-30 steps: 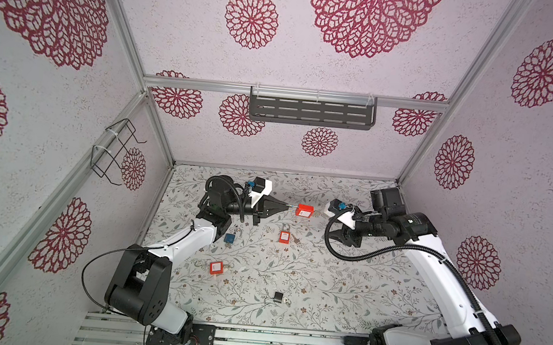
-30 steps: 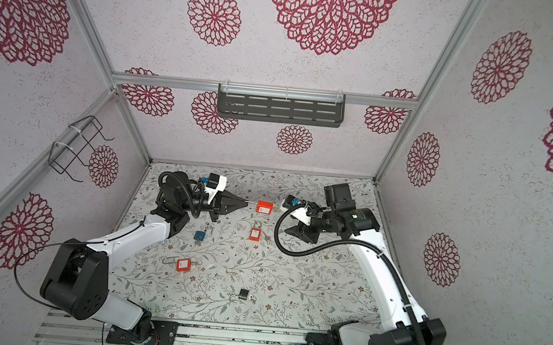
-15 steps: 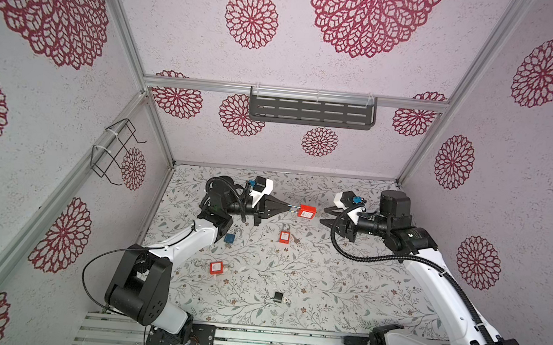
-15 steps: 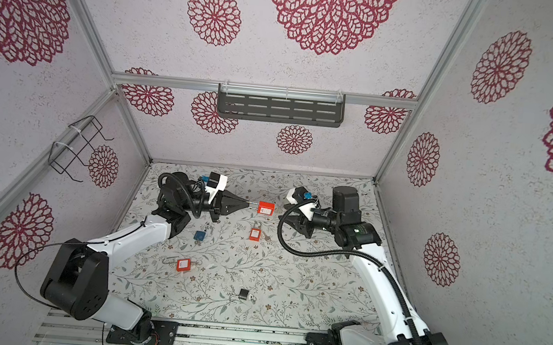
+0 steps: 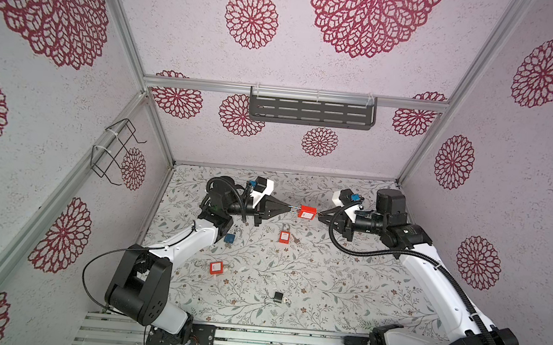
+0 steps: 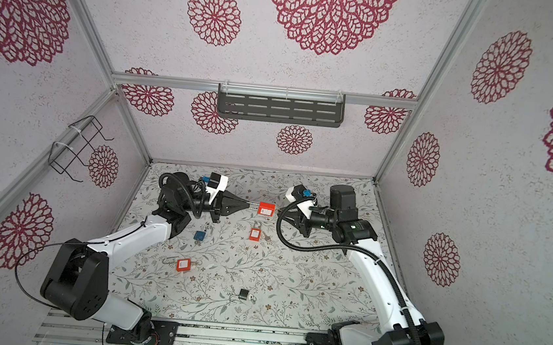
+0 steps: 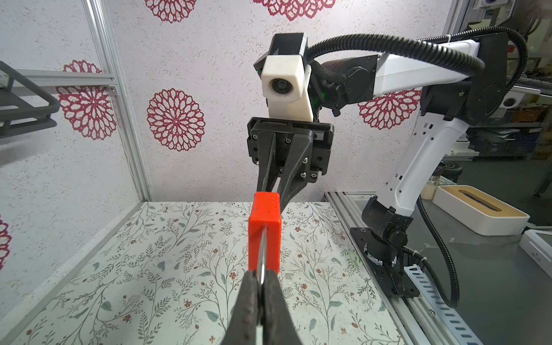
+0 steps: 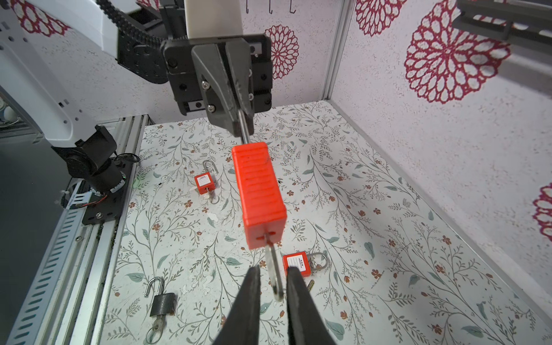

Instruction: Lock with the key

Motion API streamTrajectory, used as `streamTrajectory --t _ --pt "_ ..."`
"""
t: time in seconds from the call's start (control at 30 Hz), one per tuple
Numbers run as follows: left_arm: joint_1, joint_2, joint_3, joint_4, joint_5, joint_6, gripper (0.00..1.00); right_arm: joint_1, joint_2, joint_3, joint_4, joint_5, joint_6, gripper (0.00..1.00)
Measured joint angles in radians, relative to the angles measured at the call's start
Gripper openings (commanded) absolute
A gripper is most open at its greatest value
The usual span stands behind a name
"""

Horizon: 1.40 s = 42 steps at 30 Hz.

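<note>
A red padlock (image 5: 308, 212) (image 6: 266, 209) hangs in the air over the back of the floor. My left gripper (image 5: 288, 210) (image 7: 262, 277) is shut on its steel shackle. The padlock's body (image 8: 259, 194) points toward my right arm, and a silver key (image 8: 273, 268) sticks out of its underside. My right gripper (image 5: 320, 214) (image 8: 272, 270) has one finger on each side of the key's bow. The jaws are narrow, with a gap showing on one side of the key, so the gripper is open. In the left wrist view the padlock (image 7: 265, 227) hides the key.
On the flowered floor lie a red padlock (image 5: 284, 237) with a key beside it, a blue padlock (image 5: 229, 238), another red padlock (image 5: 216, 267) and an open black padlock (image 5: 278, 297). A wire basket (image 5: 113, 152) hangs on the left wall, a dark shelf (image 5: 311, 108) on the back wall.
My right gripper has swung in toward the padlock's keyed end and its jaws have narrowed around the key. The left gripper and padlock have stayed put.
</note>
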Motion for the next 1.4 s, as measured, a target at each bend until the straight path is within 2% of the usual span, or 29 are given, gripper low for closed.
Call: streamTrajectory --t 0.97,1.2,1.4 --pt "-0.002 -0.001 0.000 -0.017 0.004 0.018 0.00 0.000 0.048 0.066 -0.116 -0.072 -0.058 0.00" --pt "0.000 -0.008 0.000 -0.031 0.001 0.037 0.00 -0.006 0.103 0.138 -0.224 -0.098 -0.105 0.00" --pt "0.000 -0.045 0.000 -0.129 -0.005 0.115 0.00 -0.015 0.126 0.158 -0.282 -0.143 -0.126 0.00"
